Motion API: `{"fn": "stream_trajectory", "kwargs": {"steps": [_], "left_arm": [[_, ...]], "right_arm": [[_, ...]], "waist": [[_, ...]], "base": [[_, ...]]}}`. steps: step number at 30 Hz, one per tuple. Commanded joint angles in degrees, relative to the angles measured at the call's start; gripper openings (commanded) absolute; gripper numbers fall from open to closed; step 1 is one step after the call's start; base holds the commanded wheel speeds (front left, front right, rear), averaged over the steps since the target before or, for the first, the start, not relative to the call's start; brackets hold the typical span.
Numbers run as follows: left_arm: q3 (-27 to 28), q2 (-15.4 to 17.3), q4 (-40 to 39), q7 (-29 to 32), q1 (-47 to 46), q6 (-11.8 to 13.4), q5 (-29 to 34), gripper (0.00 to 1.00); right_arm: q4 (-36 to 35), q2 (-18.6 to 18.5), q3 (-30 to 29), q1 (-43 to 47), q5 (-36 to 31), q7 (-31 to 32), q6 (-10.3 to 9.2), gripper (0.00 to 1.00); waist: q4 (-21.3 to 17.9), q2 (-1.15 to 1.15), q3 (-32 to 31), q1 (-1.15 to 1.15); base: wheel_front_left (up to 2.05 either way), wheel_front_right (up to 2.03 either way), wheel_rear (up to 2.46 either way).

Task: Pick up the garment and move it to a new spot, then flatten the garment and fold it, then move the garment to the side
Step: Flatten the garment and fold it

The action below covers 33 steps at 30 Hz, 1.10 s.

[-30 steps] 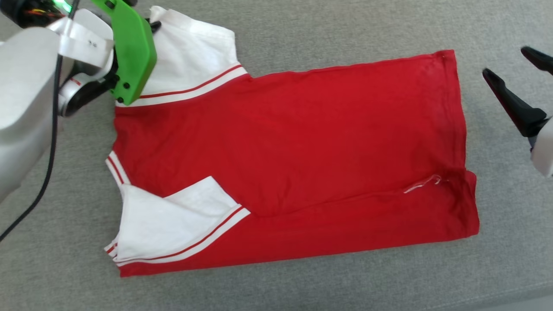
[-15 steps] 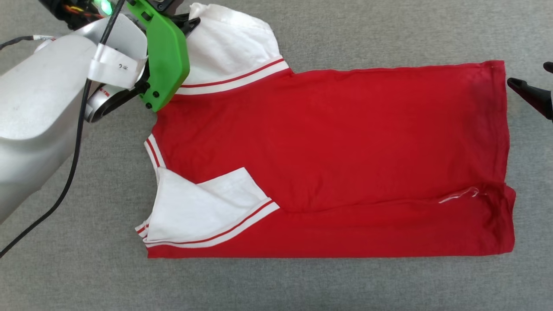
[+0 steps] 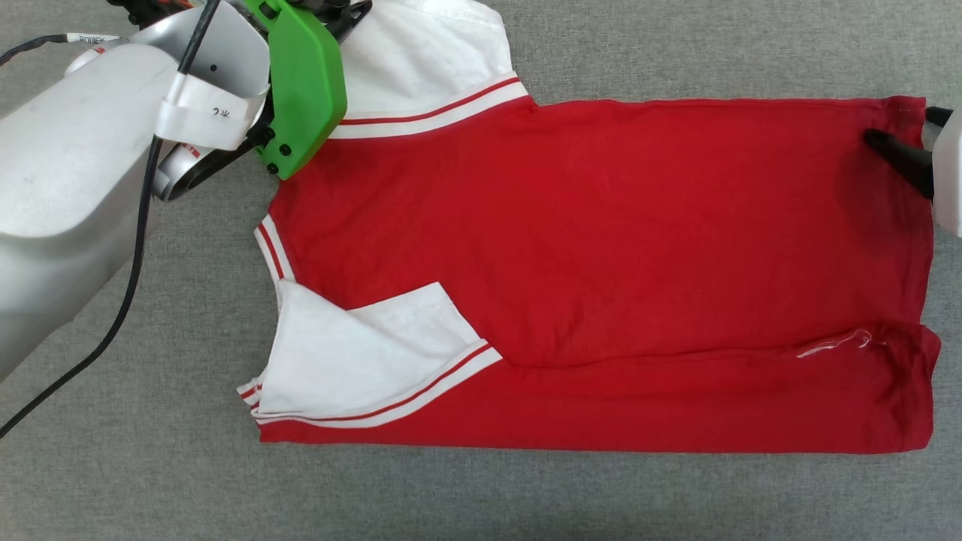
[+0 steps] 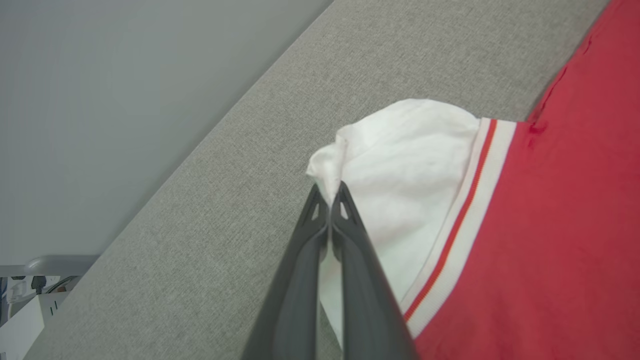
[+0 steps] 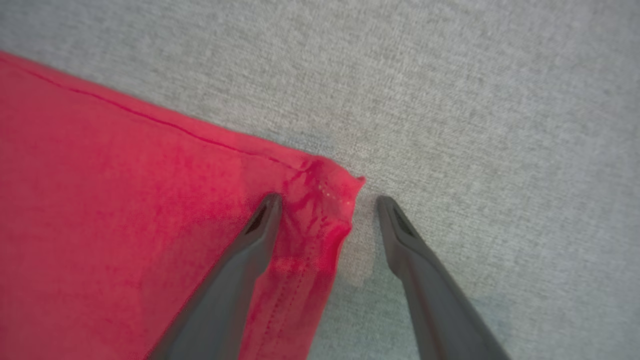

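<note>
The red garment (image 3: pixel 601 240) lies flat on the grey cloth surface, collar end to the left and hem to the right. Its near white sleeve (image 3: pixel 353 353) is folded in over the body. The far white sleeve (image 4: pixel 400 165) is bunched at its edge, and my left gripper (image 4: pixel 330 192) is shut on that edge; in the head view this gripper (image 3: pixel 349 11) sits behind a green bracket. My right gripper (image 5: pixel 327 200) is open, one finger over the red cloth and the other over the grey surface, straddling the far hem corner (image 5: pixel 325 185). That gripper (image 3: pixel 898 124) stands at the picture's right edge.
A black cable (image 3: pixel 128 300) hangs from my pale left forearm (image 3: pixel 68 188). The grey surface's far edge (image 4: pixel 200 145) runs close behind the left gripper, with pale floor beyond. A thin white thread (image 3: pixel 834 346) lies on the cloth near the hem.
The head camera has shifted, so the whole picture slid. My right gripper has come in from beside the hem to straddle its far corner. The left gripper stays on the far sleeve.
</note>
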Motion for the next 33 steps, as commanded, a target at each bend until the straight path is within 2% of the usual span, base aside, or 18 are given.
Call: {"fn": "stream_trajectory", "kwargs": {"steps": [1,2,3,4,7,8,12,17,27,33], "left_arm": [[0.1,0.4,-0.1,-0.3,-0.2,0.3,0.6,0.0],[0.0,0.6,-0.1,-0.4,-0.1,0.3,0.6,0.0],[0.0,0.8,-0.1,-0.4,0.0,0.4,0.6,0.0],[-0.1,0.9,0.0,-0.4,0.1,0.4,0.6,0.0],[-0.2,1.1,0.2,-0.7,0.7,0.5,0.6,0.0],[-0.3,1.4,0.4,-2.0,1.8,1.0,0.8,0.0],[-0.5,3.5,-1.3,-4.4,5.8,2.6,0.3,0.0],[-1.0,6.5,-5.7,-5.8,11.2,4.9,-0.4,0.0],[-1.9,12.5,-16.2,-8.3,23.9,12.6,-2.8,0.0],[-2.6,13.9,-19.8,-9.6,32.2,16.2,-4.5,0.0]], "right_arm": [[1.6,2.3,3.5,3.4,1.1,0.2,0.14,1.0],[1.6,2.1,4.2,3.5,1.0,-0.3,0.14,1.0],[1.6,1.8,4.9,3.3,0.9,-1.2,0.14,0.22],[1.7,1.7,5.3,3.2,0.9,-1.8,0.14,0.0],[2.2,1.4,5.7,2.2,1.1,-4.7,0.14,0.0],[2.2,0.9,5.5,1.2,1.0,-10.1,0.14,0.0],[0.8,-0.6,5.2,3.3,1.5,-18.1,0.14,0.0],[-0.3,-1.9,4.6,7.3,1.8,-23.3,0.14,0.0],[-3.3,-3.5,2.9,16.9,2.1,-28.9,0.14,0.0],[-5.4,-3.8,1.4,23.7,2.6,-29.8,0.14,0.0]], "waist": [[-0.1,0.0,0.0,0.0],[-0.2,0.0,-0.1,0.0],[-0.3,0.0,-0.1,0.0],[-0.4,0.0,-0.3,0.0],[-0.6,0.0,-1.2,0.0],[-0.7,0.0,-3.7,0.0],[-0.8,0.0,-9.0,0.0],[-0.7,0.0,-12.8,0.0],[-0.4,0.0,-18.4,0.0],[-0.3,0.0,-20.5,0.0]], "base": [[0.0,0.0,0.0],[0.0,0.0,0.0],[0.0,0.0,0.0],[0.0,0.0,0.0],[0.0,0.0,0.0],[0.0,0.0,0.0],[0.0,0.0,0.0],[0.0,0.0,0.0],[0.0,0.0,0.0],[0.0,0.0,0.0]]}}
